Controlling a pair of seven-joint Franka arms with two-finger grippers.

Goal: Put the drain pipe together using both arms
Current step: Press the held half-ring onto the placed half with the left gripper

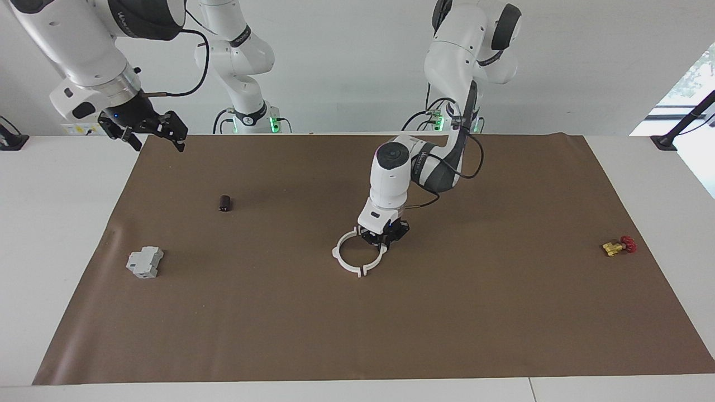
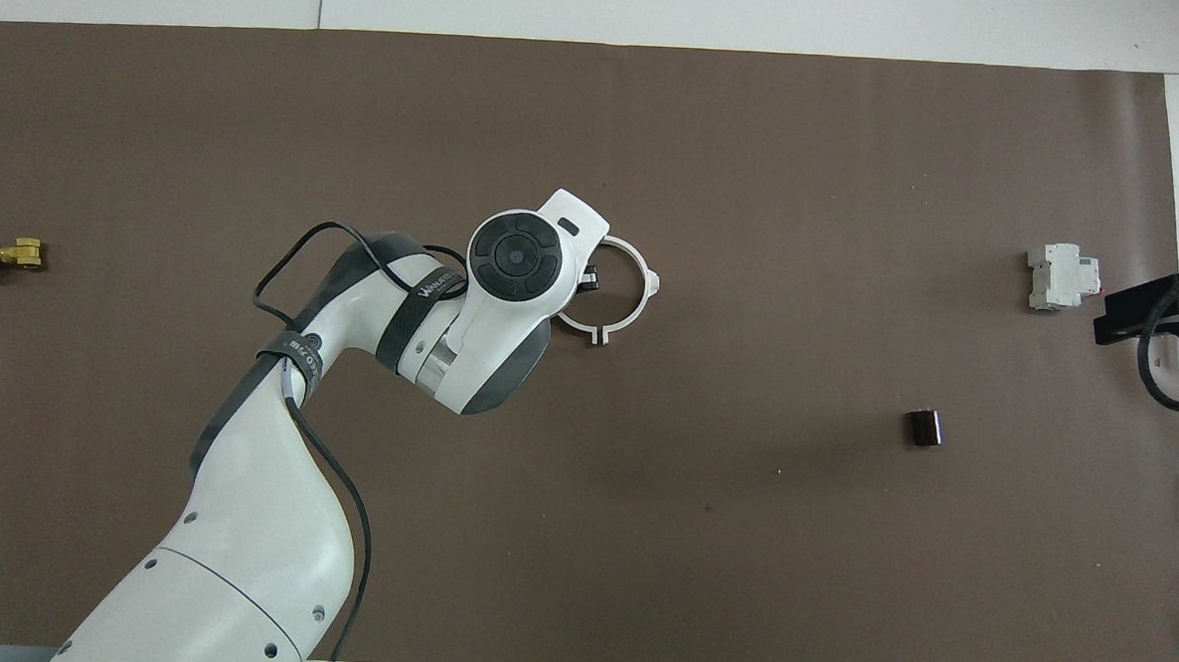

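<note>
The drain pipe [image 1: 337, 252] lies on the brown mat near the middle of the table as one white tabbed ring. It also shows in the overhead view [image 2: 653, 281]. My left gripper [image 1: 383, 239] is down at the ring's rim on the side toward the left arm's end, its wrist covering that part in the overhead view [image 2: 586, 279]. My right gripper [image 1: 153, 133] is open and empty, held high over the mat's edge at the right arm's end, and waits; it shows in the overhead view [image 2: 1152, 316] too.
A grey boxy block [image 1: 144, 262] and a small dark cylinder [image 1: 225, 203] lie toward the right arm's end. A brass valve with a red handle [image 1: 619, 246] lies toward the left arm's end. The brown mat [image 1: 357, 335] covers most of the table.
</note>
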